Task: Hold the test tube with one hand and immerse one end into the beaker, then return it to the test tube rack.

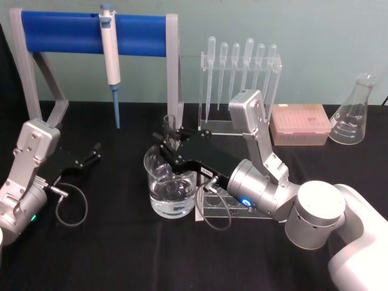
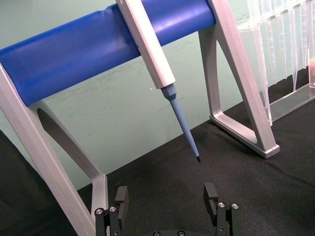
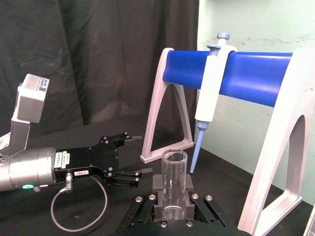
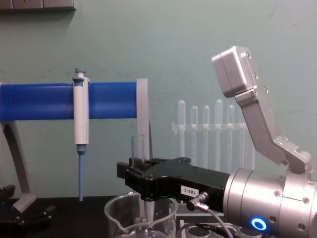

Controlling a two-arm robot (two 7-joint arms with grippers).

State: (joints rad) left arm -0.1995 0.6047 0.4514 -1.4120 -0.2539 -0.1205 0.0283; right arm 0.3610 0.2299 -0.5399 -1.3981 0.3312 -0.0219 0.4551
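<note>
My right gripper [image 1: 171, 138], a flat black claw on a silver cylindrical wrist, is clamped on the long clear glass test tube [image 1: 170, 126]. It holds the tube upright directly over the wide clear glass beaker [image 1: 153, 193]. The tube's open rim stands above my fingers, and its lower end drops past the beaker's rim. I cannot tell whether it reaches the water inside.

Just beside the beaker, under my right wrist, lies the clear plastic test tube rack [image 1: 235, 209] with round holes. Behind it stands a clear holder of thin plastic bulb pipettes [image 1: 242, 66].

Farther left, a white-and-blue pipette [image 1: 111, 54] hangs from a blue-barred grey stand [image 1: 60, 31]. My left gripper [image 1: 91, 154] rests near the table below that stand, well apart from the beaker, with its fingers spread and nothing between them.
</note>
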